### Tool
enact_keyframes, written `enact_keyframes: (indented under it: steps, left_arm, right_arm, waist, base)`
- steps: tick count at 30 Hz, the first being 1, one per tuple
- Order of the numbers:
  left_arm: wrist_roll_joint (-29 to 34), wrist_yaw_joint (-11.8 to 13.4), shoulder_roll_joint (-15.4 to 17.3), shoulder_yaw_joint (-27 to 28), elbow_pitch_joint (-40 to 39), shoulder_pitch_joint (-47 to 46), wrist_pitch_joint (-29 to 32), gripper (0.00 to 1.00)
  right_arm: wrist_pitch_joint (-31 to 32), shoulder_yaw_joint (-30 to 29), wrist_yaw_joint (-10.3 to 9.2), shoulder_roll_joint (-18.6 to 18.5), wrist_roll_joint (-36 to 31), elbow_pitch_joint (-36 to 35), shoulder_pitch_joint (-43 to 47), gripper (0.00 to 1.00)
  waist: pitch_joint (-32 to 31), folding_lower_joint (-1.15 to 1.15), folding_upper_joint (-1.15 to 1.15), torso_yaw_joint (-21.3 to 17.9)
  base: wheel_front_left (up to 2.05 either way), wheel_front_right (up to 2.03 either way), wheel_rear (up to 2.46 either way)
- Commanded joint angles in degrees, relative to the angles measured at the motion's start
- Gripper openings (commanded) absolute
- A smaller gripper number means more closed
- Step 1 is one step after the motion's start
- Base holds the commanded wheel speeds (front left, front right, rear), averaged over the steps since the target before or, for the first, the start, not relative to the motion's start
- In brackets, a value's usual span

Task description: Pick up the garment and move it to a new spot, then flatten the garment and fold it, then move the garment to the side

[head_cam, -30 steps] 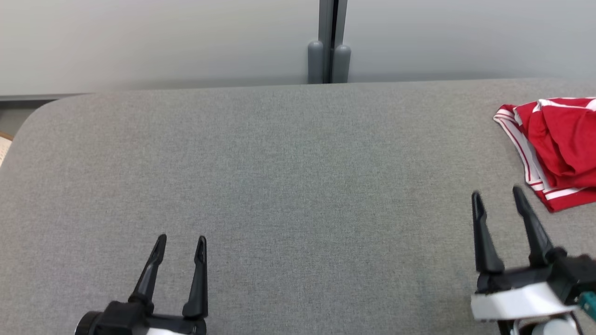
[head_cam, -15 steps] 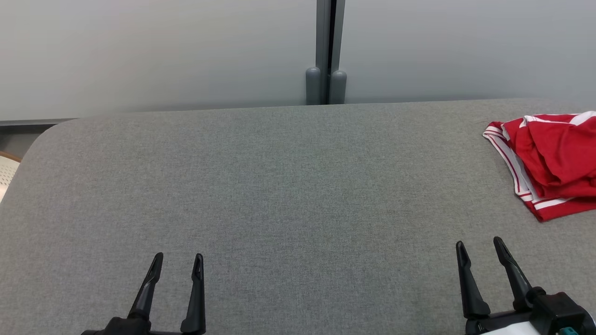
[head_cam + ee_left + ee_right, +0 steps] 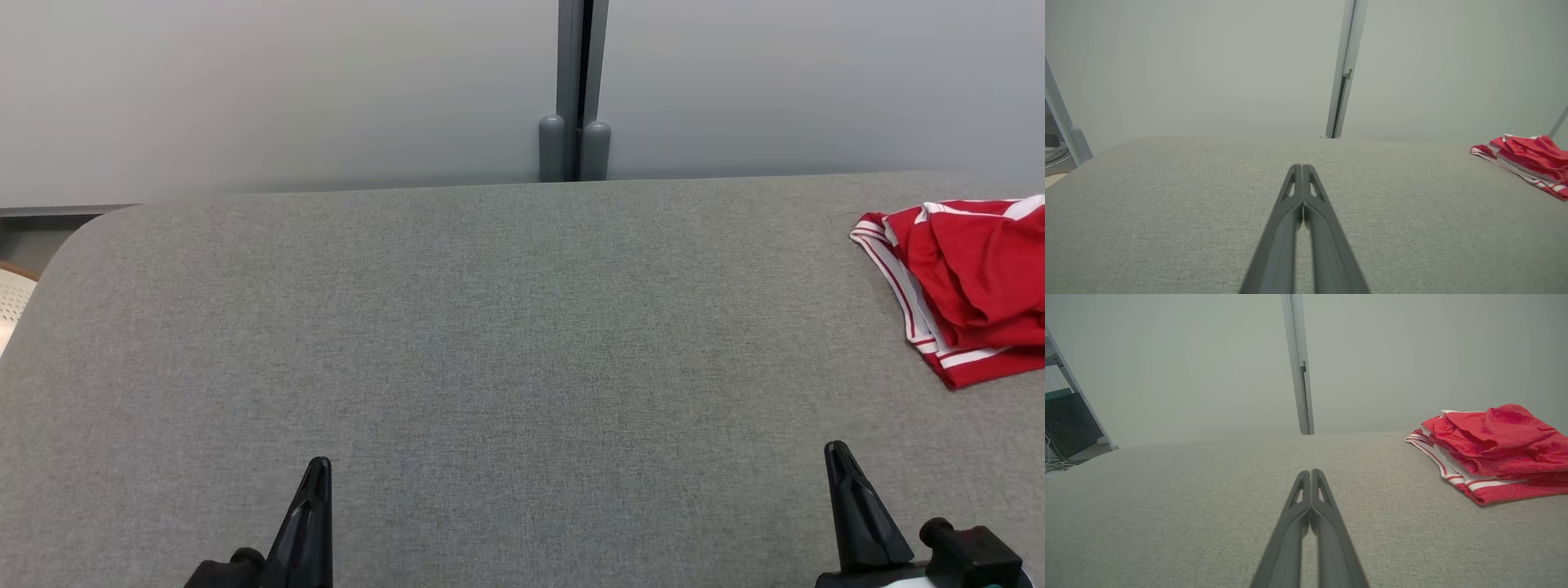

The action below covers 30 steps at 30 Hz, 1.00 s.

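The garment is red with white stripes and lies folded at the far right of the grey table; it also appears at the right in the left wrist view and the right wrist view. My left gripper sits at the lower left of the head view, shut with nothing between its fingers, far from the garment. My right gripper is at the lower right, also shut and empty, a little in front of the garment. Both wrist views show the fingertips pressed together: left gripper, right gripper.
A pale wall with a grey vertical post stands behind the table. The table's rounded left corner drops off to the floor. A pale perforated object shows past the left edge.
Both grippers have gone from open to shut. Both have drawn back toward the bottom of the head view, the right one away from the garment. The camera tilted up slightly.
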Motion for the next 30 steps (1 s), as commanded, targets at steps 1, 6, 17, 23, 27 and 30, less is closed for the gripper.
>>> enact_keyframes:
  steps: [1, 6, 17, 23, 27, 30]
  left_arm:
    - [-2.33, -0.08, 0.11, 0.08, -0.92, -0.07, 0.16, 0.00]
    - [-8.68, -0.49, 0.62, 0.65, -0.17, -1.25, 1.33, 0.00]
    - [-20.85, -1.87, 1.39, 1.61, 2.35, -3.95, 3.61, 0.00]
    - [-26.75, -2.51, 1.69, 2.13, 3.46, -5.22, 4.78, 0.00]
    - [-31.36, -2.96, 1.88, 2.58, 4.28, -6.16, 5.71, 0.00]
    - [-34.00, -3.25, 2.00, 2.85, 4.74, -6.67, 6.23, 0.00]
  right_arm:
    - [0.32, -0.10, 0.00, -0.08, 2.51, -0.86, -0.33, 0.00]
    - [1.58, -0.56, 0.00, -0.40, 8.87, -0.49, -1.23, 0.00]
    - [3.97, -1.44, 0.00, -0.79, 21.10, 0.38, -3.07, 0.00]
    - [5.18, -1.95, 0.00, -0.90, 27.03, 0.72, -3.87, 0.00]
    - [6.17, -2.36, 0.00, -0.96, 31.65, 0.96, -4.47, 0.00]
    - [6.75, -2.61, 0.00, -0.99, 34.29, 1.09, -4.86, 0.00]
  waist:
    - [-0.01, 0.00, 0.00, 0.00]
    - [-0.07, 0.00, 0.00, -0.01]
    - [-0.20, 0.00, 0.00, -0.01]
    - [-0.28, 0.00, 0.00, -0.02]
    - [-0.33, 0.00, 0.00, -0.02]
    - [-0.37, 0.00, 0.00, -0.02]
  base:
    - [0.00, 0.00, 0.00]
    - [0.00, 0.00, 0.00]
    - [0.00, 0.00, 0.00]
    - [0.00, 0.00, 0.00]
    - [0.00, 0.00, 0.00]
    - [0.00, 0.00, 0.00]
